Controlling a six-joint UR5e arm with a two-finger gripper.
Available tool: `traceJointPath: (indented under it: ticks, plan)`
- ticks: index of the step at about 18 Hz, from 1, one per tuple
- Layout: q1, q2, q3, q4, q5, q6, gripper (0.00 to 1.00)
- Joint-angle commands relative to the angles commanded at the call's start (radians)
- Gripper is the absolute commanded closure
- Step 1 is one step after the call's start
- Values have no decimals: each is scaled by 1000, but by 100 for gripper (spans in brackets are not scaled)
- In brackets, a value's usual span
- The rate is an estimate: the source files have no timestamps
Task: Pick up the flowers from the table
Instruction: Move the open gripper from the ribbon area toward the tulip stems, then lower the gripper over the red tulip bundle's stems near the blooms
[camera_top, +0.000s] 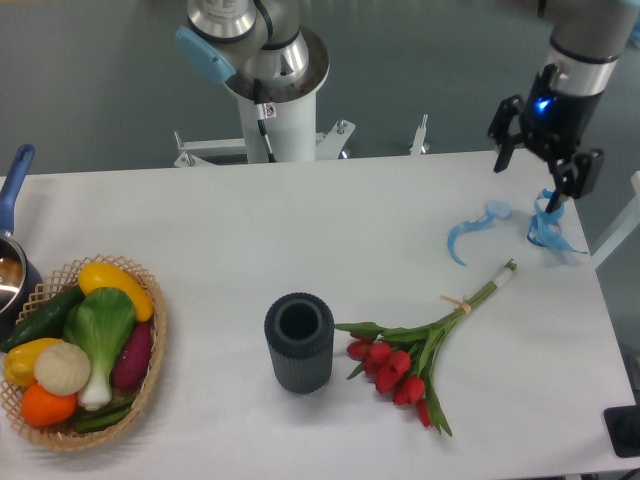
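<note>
The large white flat table (300, 220) with rounded corners carries all items; its near edge and near right corner are cut off by the frame. The bunch of red tulips with long green stems and leaves (425, 345) lies flat near the table's near right corner, blooms toward the near edge, stem ends pointing to the far right, and a pale band (458, 303) around the stems. It is touched by nothing. Just left of the blooms stands an upright dark grey ribbed cylindrical vase (299, 342), open at the top; whether the leaf tips touch it cannot be made out. Two curly blue ribbons (478, 226) lie near the far right edge. The black two-finger gripper (534, 163) hangs above the far right edge, over the ribbons and well apart from the tulips; its fingers stand spread, holding nothing. The arm above it is cut off at the top edge. At the near left corner sits a woven wicker basket (150, 350) of assorted vegetables. A blue-handled metal pot (12, 250) at the left edge is mostly out of view. Behind the far edge rises a white robot pedestal (280, 120), its upper part cropped.
</note>
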Motion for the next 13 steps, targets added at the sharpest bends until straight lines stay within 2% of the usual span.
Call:
traceJointPath:
  ticks: [3,7,8,11,13]
  plan:
    - [-51,-57,-15,35,-1,-22,0]
    - [-107,-121,-54,208,-11,-153,0]
    - [-120,-135,-55,233,-9,-184,0]
    - [-135,-172,-55,249,-5,-177,0]
    - [-144,-199,-55,285,-5,-189,0]
